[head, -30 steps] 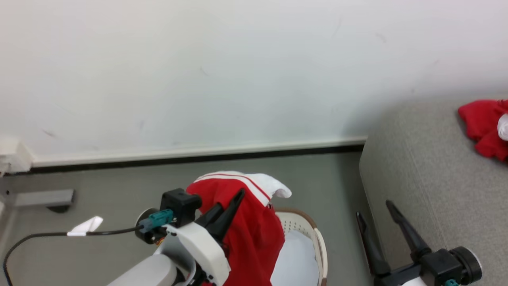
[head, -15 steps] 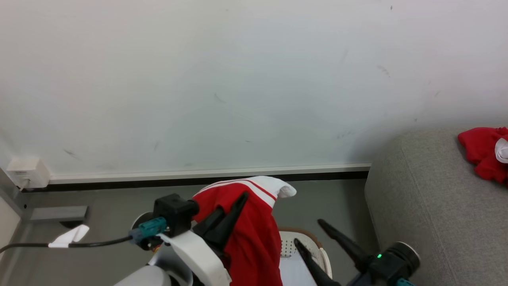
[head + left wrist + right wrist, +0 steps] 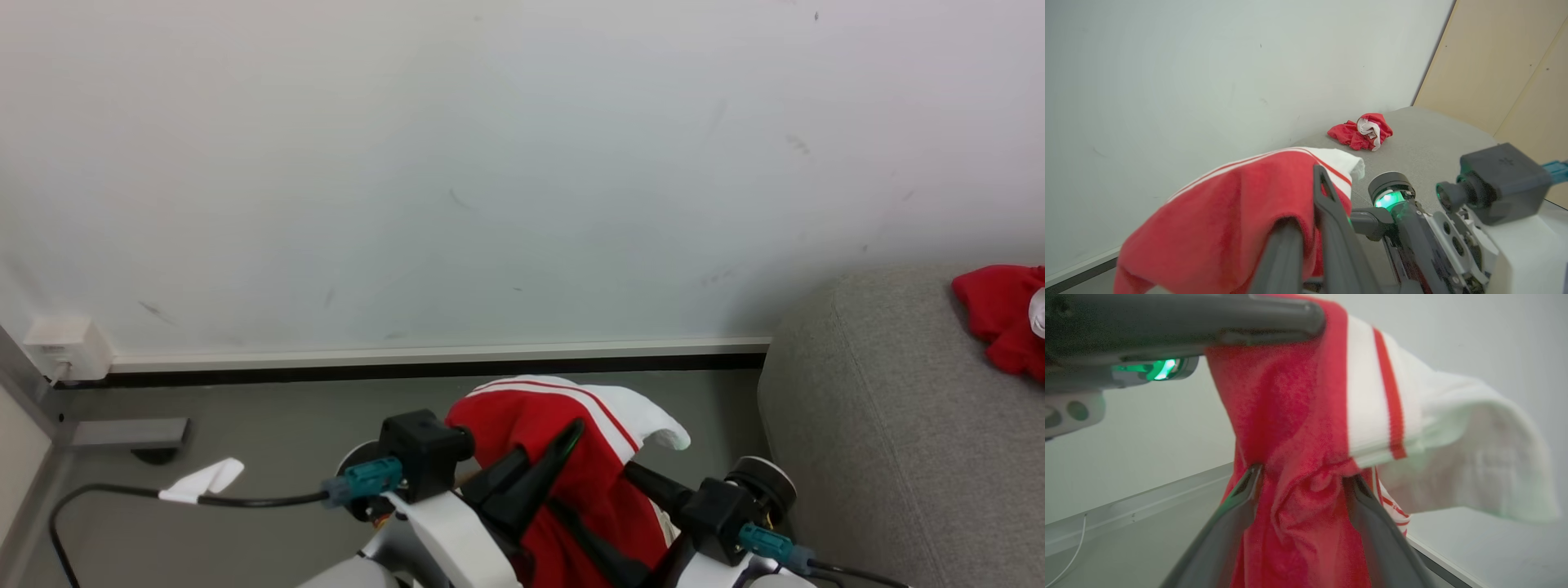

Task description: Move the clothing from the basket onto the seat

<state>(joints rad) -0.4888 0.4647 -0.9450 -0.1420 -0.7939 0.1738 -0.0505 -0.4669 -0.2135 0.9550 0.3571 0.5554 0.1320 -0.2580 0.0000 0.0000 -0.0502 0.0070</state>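
Note:
My left gripper (image 3: pixel 555 447) is shut on the red shirt (image 3: pixel 571 482), which hangs in the air with its white sleeve (image 3: pixel 653 420) flopping right. In the left wrist view the shirt (image 3: pixel 1224 216) drapes over that gripper's fingers (image 3: pixel 1327 220). My right gripper (image 3: pixel 1304 475) is open, with a bunched red fold of the shirt (image 3: pixel 1298 428) between its fingers (image 3: pixel 1237 506). The red shorts (image 3: pixel 1000 314) lie crumpled on the grey seat (image 3: pixel 882 425), also seen as shorts (image 3: pixel 1361 130) on the seat (image 3: pixel 1433 143). The basket is hidden behind the arms and shirt.
A white wall with a skirting board (image 3: pixel 441 358) runs behind the grey floor (image 3: pixel 269 425). A black cable with a white tag (image 3: pixel 200 482) trails left. A wall socket box (image 3: pixel 69 347) sits at the far left. A beige panel (image 3: pixel 1511 65) stands beyond the seat.
My right gripper has swung left from beside the seat to the hanging shirt, its fingers now around a fold. The head camera tilted up and the basket became hidden behind the arms and shirt.

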